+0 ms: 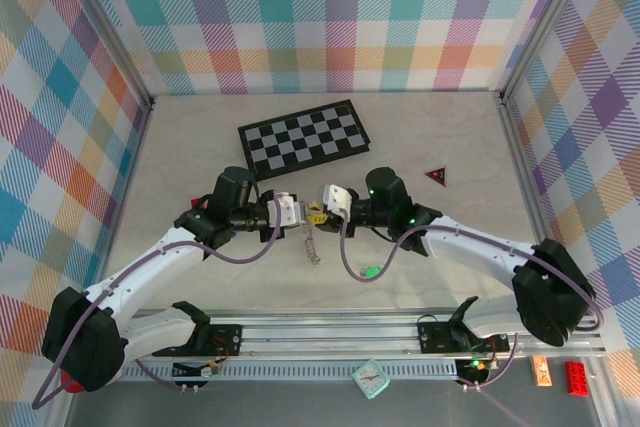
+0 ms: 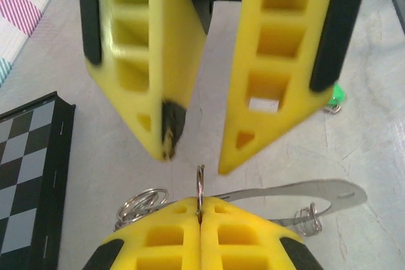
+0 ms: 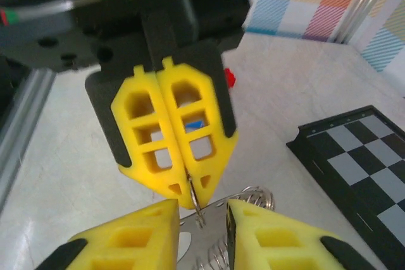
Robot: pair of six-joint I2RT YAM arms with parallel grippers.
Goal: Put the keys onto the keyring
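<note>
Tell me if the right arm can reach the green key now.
Probably yes: the right gripper stands open, and the green key lies uncovered on the table close beside that arm; it would have to pull back first.

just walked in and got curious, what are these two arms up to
The left fingers are shut on the thin wire loop of the keyring, between the two arms. The right fingers stand open just opposite it, gripping nothing. The green key lies on the table nearby, not yet on the ring.
</note>
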